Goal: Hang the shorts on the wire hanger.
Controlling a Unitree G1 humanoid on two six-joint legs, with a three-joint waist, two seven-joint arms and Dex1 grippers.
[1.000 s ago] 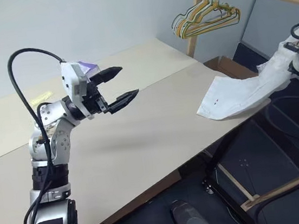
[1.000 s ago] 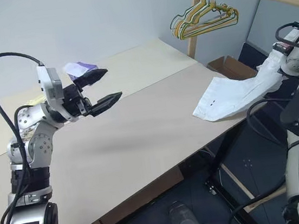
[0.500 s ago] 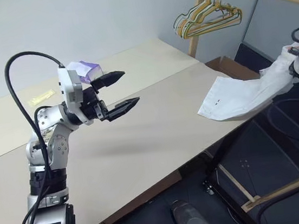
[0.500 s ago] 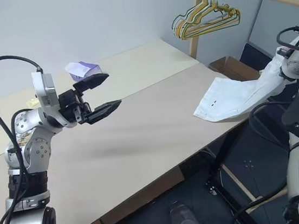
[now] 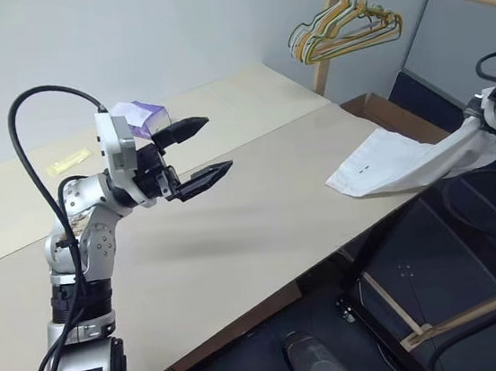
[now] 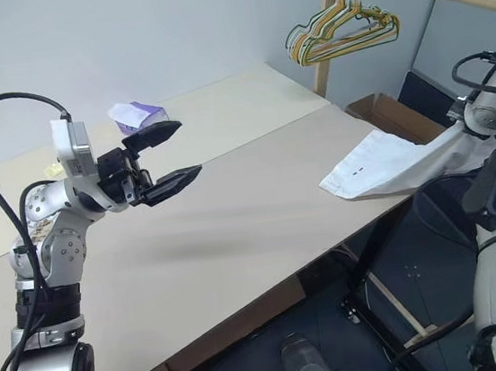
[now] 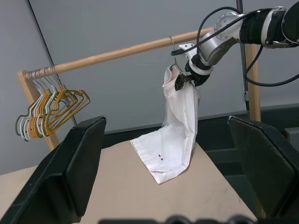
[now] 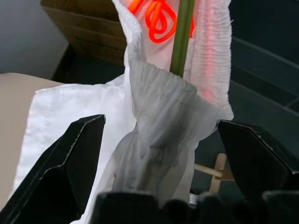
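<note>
Left-eye view: at left of frame the left gripper (image 5: 198,151) hovers over the tan table (image 5: 236,232), its black fingers spread wide and holding nothing. Behind it, a purple-and-white tissue box (image 5: 142,115) sits toward the table's back edge. At centre right, the lower end of the shorts (image 5: 381,165) lies on the table's corner — the rest stretches off the edge to the right gripper (image 7: 180,83) at the frame's right edge, whose fingers stand apart either side of the bunched waistband. In the left wrist view the shorts hang from the wire hanger (image 7: 175,56) hooked on a wooden rail (image 7: 117,53). Farthest back, upper right, coloured hangers (image 5: 342,29) bunch on the rail.
</note>
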